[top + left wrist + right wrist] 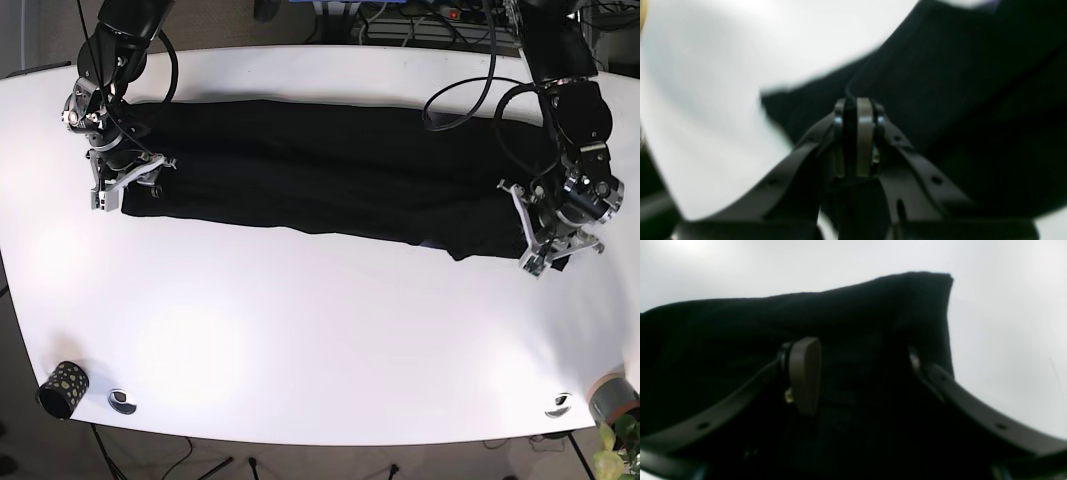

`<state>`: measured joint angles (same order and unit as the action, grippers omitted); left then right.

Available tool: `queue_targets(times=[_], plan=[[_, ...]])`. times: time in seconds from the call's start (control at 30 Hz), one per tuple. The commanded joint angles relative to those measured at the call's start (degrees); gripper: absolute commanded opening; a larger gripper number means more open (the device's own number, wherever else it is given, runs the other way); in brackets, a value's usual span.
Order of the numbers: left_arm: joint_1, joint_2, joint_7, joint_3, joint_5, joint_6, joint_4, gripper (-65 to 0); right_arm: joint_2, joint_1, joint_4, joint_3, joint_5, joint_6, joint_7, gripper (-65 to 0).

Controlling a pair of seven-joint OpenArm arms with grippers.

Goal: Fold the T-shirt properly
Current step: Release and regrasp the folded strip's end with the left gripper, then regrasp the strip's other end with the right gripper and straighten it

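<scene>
A black T-shirt (320, 175) lies as a long band across the white table (300, 330). In the base view my left gripper (553, 258) is at the shirt's right end. The left wrist view shows this left gripper (857, 104) shut, its fingers pinching a ridge of the black T-shirt (957, 83) that rises from the tips. My right gripper (128, 185) is at the shirt's left end. Seen from the right wrist, the right gripper (860, 368) is half open, with its fingers (804, 375) apart over the dark T-shirt (840, 310) and a cloth corner just beyond.
A dark patterned cup (62, 388) and a small metal disc (122, 400) sit at the table's front left corner. Another disc (558, 404) and a grey pot (610, 400) with a plant are at the front right. Cables (460, 95) trail over the back edge.
</scene>
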<state>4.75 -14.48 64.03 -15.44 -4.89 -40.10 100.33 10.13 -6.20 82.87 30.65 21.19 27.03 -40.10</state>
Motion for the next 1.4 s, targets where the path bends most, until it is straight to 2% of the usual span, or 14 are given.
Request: queue_targets(times=[0.0,0.1,0.67,0.7,0.8,0.87,0.93,1.0,1.1,1.27,1.37], plan=[[-0.8,-0.6,1.6,-0.9,-0.1,0.1,3.0,-65.0,0.3,0.3,0.4,-0.1,-0.3,0.01,-1.4,-33.0],[-3.7,-0.6,3.6,-2.1,-0.1,0.1,5.4,-65.0,0.3,0.2,0.4,-0.1,-0.4,0.01,-1.4,-33.0],[-10.8,0.5,4.0,-2.5,-0.2,0.1,8.2,-65.0,-1.6,0.1,0.4,-0.2,-0.7,0.18,-1.4,-33.0],[-11.1,0.5,4.0,-2.5,-0.2,0.1,8.5,-63.1,-1.6,0.1,0.4,-0.2,-0.7,0.18,-1.4,-33.0],[-11.5,0.5,4.0,-2.4,-0.2,0.1,8.8,-47.8,-1.6,0.1,0.4,-0.2,-0.7,0.18,-1.4,-33.0],[-11.4,0.5,3.8,-2.5,-0.2,0.1,8.7,-34.3,-1.6,0.1,0.4,-0.2,-0.7,0.18,-1.4,-33.0],[-11.1,0.5,3.7,-2.7,-0.2,0.1,8.7,-25.7,-1.6,0.1,0.4,-0.2,-0.8,0.18,-1.4,-33.0],[-11.1,0.5,3.7,-3.9,-0.4,0.1,8.7,-23.2,-1.6,0.1,0.4,-0.2,-0.8,0.18,-1.4,-33.0],[-9.8,0.2,4.0,-6.2,-6.0,0.1,8.3,-22.8,-1.6,0.1,0.4,-0.2,-0.8,0.18,-1.4,-33.0],[-9.5,-6.1,8.1,-9.0,-27.0,0.1,7.2,-22.9,-1.6,0.1,0.3,-0.2,-0.8,0.18,-1.4,-33.0],[-9.5,-7.9,9.1,-9.0,-35.6,0.1,4.6,-22.9,-1.6,0.1,0.3,-0.2,-0.8,0.18,-1.4,-33.0]])
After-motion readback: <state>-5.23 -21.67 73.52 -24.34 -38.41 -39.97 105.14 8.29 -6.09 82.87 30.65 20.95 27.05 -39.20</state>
